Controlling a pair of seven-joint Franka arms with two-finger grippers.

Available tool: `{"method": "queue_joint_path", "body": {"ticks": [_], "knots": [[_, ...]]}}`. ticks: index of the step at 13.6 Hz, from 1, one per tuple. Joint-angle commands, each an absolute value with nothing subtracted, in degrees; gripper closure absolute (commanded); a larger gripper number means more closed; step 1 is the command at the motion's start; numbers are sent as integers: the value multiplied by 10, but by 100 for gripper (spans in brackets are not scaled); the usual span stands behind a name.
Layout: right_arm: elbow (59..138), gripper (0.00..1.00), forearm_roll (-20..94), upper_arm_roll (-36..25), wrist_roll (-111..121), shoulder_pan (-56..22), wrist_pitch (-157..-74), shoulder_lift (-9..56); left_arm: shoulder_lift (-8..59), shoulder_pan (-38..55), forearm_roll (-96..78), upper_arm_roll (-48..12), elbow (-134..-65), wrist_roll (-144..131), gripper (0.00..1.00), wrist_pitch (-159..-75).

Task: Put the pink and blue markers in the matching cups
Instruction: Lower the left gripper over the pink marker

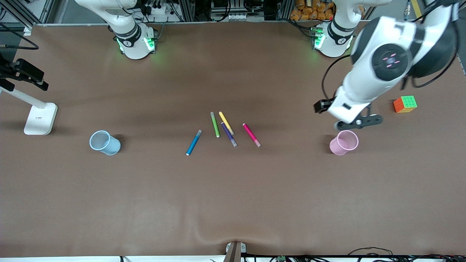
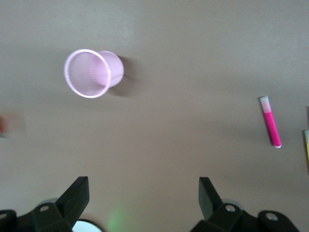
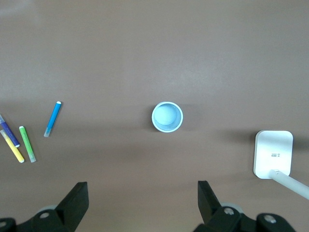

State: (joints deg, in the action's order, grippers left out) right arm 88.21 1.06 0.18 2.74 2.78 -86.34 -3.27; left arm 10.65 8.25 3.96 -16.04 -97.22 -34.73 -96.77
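Note:
The pink marker (image 1: 251, 135) (image 2: 271, 122) and the blue marker (image 1: 193, 142) (image 3: 53, 118) lie flat mid-table among other pens. The pale pink cup (image 1: 344, 142) (image 2: 92, 73) stands toward the left arm's end of the table. The pale blue cup (image 1: 105, 142) (image 3: 167, 116) stands toward the right arm's end. My left gripper (image 1: 358, 122) (image 2: 143, 186) hangs open and empty over the table beside the pink cup. My right gripper (image 3: 143, 191) is open and empty, high over the table by the blue cup. It is at the left edge of the front view.
A green pen (image 1: 215, 124), a yellow pen (image 1: 226, 122) and a dark purple pen (image 1: 229, 134) lie between the two markers. A colour cube (image 1: 405, 104) sits near the left arm. A white stand base (image 1: 40, 118) (image 3: 273, 153) is at the right arm's end.

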Motion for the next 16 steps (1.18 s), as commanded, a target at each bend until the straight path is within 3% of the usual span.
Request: {"method": "queue_joint_path", "body": {"ticks": [1, 12, 16], "knots": [[868, 0, 11, 4, 33, 30, -857, -25, 142, 112, 58, -162, -958, -414, 0, -991], [866, 0, 11, 6, 36, 23, -857, -25, 296, 200, 66, -162, -956, -604, 0, -1176], [864, 0, 4, 6, 37, 23, -857, 16, 350, 210, 64, -162, -951, -634, 0, -1241]]}}
